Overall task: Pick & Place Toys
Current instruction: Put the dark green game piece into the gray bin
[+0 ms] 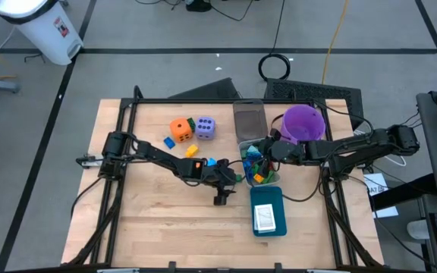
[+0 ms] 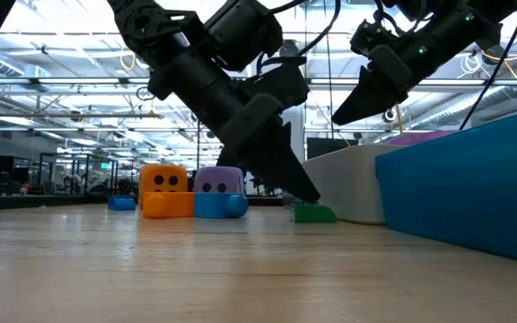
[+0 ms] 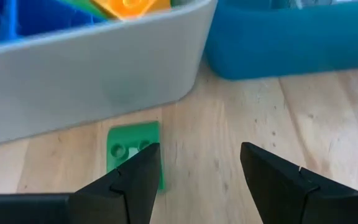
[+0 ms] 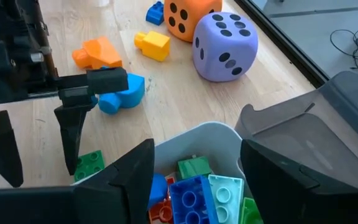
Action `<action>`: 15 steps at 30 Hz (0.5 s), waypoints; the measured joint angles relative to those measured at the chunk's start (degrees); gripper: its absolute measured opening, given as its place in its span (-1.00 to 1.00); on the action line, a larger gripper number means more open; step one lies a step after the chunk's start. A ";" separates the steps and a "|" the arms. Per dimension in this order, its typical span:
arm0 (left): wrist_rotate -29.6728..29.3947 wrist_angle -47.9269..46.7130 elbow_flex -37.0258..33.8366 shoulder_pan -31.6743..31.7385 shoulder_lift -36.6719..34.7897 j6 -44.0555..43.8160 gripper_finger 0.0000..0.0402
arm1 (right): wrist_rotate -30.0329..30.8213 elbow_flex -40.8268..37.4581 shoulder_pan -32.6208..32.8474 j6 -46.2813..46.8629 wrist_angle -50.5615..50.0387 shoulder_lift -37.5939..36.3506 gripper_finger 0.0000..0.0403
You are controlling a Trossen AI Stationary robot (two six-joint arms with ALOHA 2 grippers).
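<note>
1. nearest the table's front edge, at about five o'clock from the table's middle, the teal tray (image 1: 268, 220) holds a white picture card (image 1: 264, 218).
2. near the centre, the left gripper (image 3: 194, 171) is down at the wood with its fingers apart and nothing between them; one fingertip (image 3: 143, 163) stands at the edge of a flat green block (image 3: 129, 148).
3. that green block lies on the table just beside the grey bin (image 4: 219, 138), at the bin's nine o'clock side.
4. the right gripper (image 4: 194, 163) hovers over the bin, fingers apart and empty, above blue, green and red blocks (image 4: 194, 193) piled inside.
5. farther back, at eleven o'clock from the centre, lie a blue block (image 4: 123, 93), an orange block (image 4: 97, 53) and a yellow block (image 4: 153, 43).
6. beyond them stand the orange die (image 1: 180, 127) and the lavender die (image 1: 204, 127).
7. the purple bucket (image 1: 303, 121) stands at two o'clock.
</note>
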 joint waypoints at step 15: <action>-0.17 -17.44 0.16 0.00 -3.82 -3.53 0.14 | -0.01 0.00 -0.01 0.00 -0.17 -0.01 0.05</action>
